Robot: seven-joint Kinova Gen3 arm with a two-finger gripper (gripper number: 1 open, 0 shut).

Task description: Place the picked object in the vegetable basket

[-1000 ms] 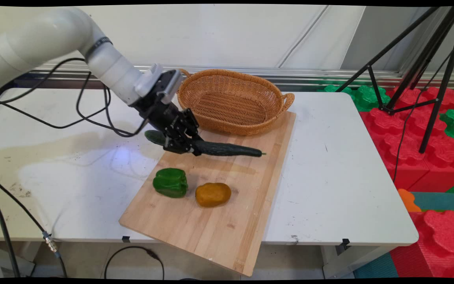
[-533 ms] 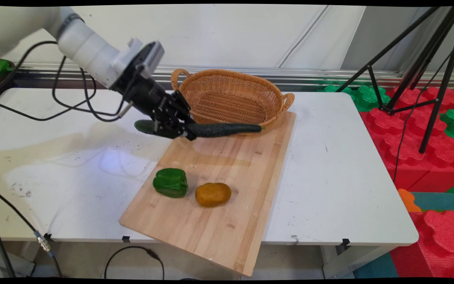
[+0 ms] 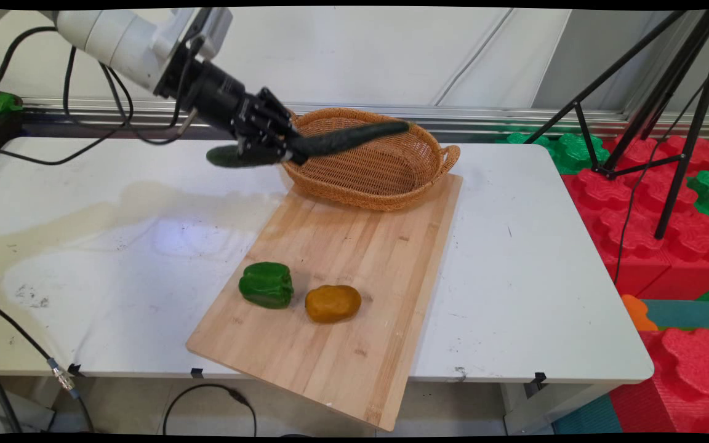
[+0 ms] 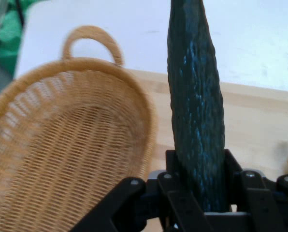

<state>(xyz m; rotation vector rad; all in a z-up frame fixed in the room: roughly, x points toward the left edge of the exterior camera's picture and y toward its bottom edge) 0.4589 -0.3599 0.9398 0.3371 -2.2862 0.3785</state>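
Note:
My black gripper is shut on a long dark green cucumber, holding it in the air near its left end. The cucumber tilts up to the right, its far tip over the wicker basket, which holds nothing. In the hand view the cucumber rises between my fingers, with the gripper beside the basket on the left. Lower down, a green bell pepper and a brownish-yellow potato lie on the wooden cutting board.
The cutting board lies across the white table and overhangs its near edge. A black tripod and red and green foam blocks stand to the right of the table. Black cables hang from the arm.
The gripper has lifted the cucumber off the cutting board and carried it up and back. Its far tip now reaches over the basket and points upward.

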